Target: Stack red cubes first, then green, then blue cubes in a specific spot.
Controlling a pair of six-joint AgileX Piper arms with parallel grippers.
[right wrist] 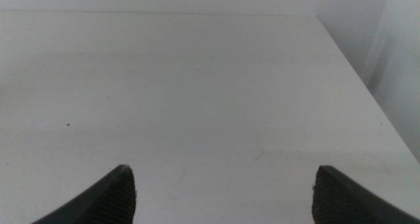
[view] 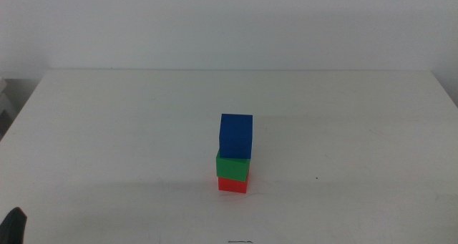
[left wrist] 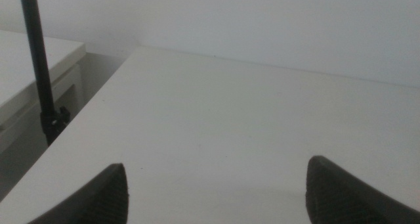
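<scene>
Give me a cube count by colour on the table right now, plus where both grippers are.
red cube: 1, bottom of the stack
green cube: 1, on the red
blue cube: 1, on top, set slightly askew
Total: 3 cubes, one stack on the white table.
left gripper: open, over bare table, holding nothing.
right gripper: open, over bare table, holding nothing.

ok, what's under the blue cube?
The blue cube sits on the green cube, which sits on the red cube on the table. Top faces of green and red are covered. Both grippers wait open, off the stack.
</scene>
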